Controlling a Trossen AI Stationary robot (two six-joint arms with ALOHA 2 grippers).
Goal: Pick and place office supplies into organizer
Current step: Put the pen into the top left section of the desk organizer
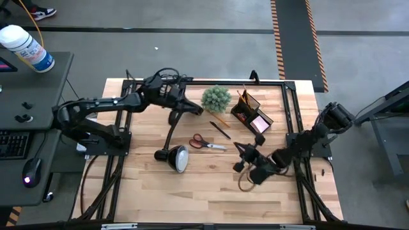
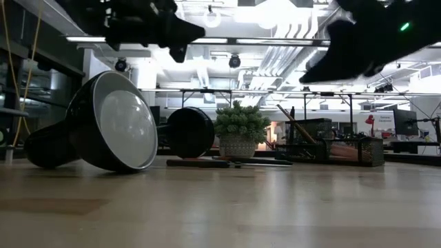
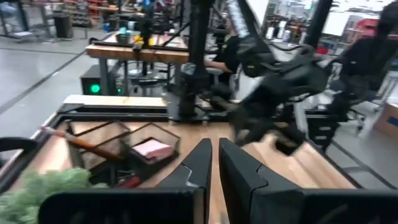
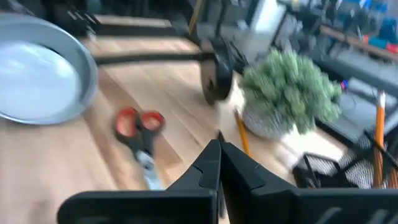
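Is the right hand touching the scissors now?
Apart. In the high view, bare table shows between the right hand and the scissors.

My jaws shut, bottom centre. Red-handled scissors (image 4: 138,134) left of centre on worktop (image 4: 62,162); lamp head (image 4: 37,78) upper left; green plant (image 4: 289,93) right, orange pencil (image 4: 241,134) beside it.

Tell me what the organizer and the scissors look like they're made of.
The organizer looks like dark wire mesh, probably metal: you can see through its walls. The scissors have glossy red handles, likely plastic, and pale grey blades that look like bare metal.
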